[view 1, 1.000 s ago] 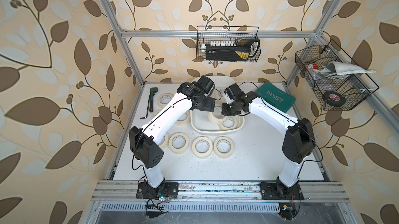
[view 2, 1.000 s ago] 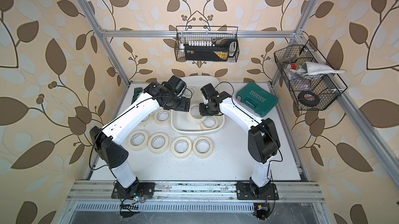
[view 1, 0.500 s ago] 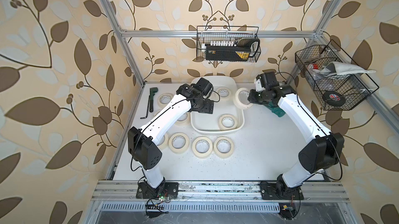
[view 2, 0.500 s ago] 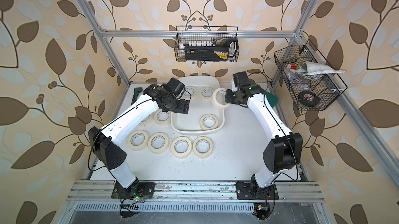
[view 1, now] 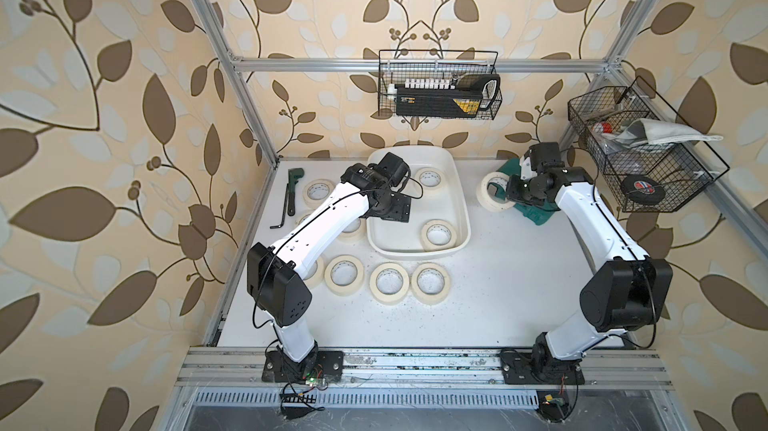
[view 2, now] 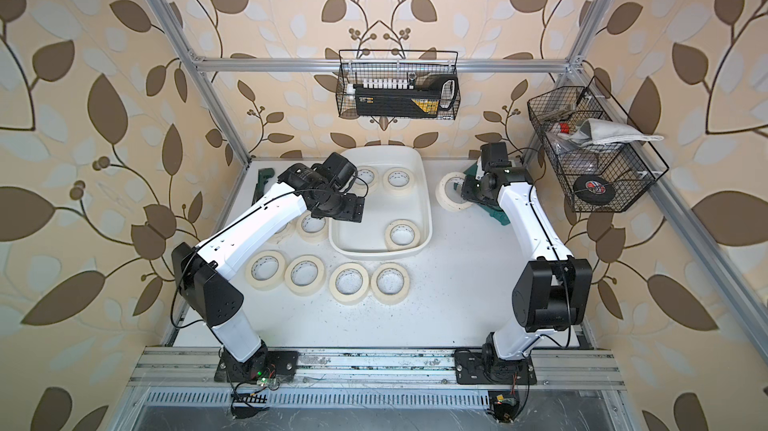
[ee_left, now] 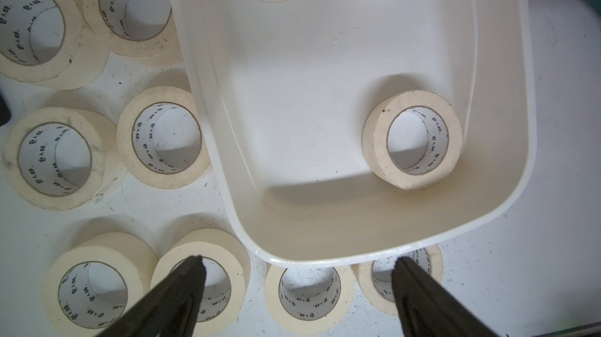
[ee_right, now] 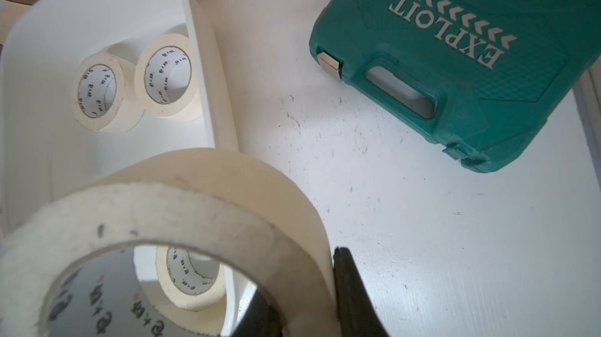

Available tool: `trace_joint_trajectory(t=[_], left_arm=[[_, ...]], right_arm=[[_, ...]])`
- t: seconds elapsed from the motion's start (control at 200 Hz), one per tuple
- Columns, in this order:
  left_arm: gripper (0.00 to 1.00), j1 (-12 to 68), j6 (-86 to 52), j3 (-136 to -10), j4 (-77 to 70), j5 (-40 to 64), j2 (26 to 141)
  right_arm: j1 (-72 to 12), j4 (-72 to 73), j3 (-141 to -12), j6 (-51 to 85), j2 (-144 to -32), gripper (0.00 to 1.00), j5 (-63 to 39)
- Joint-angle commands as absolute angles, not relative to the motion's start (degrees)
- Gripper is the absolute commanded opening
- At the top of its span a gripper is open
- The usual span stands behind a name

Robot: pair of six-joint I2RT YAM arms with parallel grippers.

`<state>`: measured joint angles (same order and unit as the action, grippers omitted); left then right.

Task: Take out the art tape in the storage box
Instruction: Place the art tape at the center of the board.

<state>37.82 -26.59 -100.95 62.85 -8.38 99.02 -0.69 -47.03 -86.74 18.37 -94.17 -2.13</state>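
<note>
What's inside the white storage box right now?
Three art tape rolls sit in the storage box: a far pair side by side and a lone roll in a near corner. In both top views the left arm covers part of the floor.

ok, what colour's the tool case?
Teal tool case, pale lettering; right wrist view shows it best.

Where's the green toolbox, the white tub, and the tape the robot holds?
Teal plastic tool case (ee_right: 471,68): right wrist view, lid.
White plastic storage tub (ee_left: 309,91): left wrist view, bare floor.
Held cream tape roll (ee_right: 169,212): right wrist view, flat side.
</note>
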Motion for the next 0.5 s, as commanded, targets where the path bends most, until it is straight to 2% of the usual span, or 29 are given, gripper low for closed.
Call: trace_joint_trajectory(t=[0.0,0.495], left_arm=[[0.93,37.29,-26.67,-100.51,62.84,-7.56,98.09],[0.93,37.27,-27.16,-99.61,62.75,-6.62,98.78]], right_arm=[[-0.76,-43.5,-85.18,19.06,-96.7,0.07,-0.37],[-2.31,-39.27,-84.86,20.21,-107.96,0.08,3.05]])
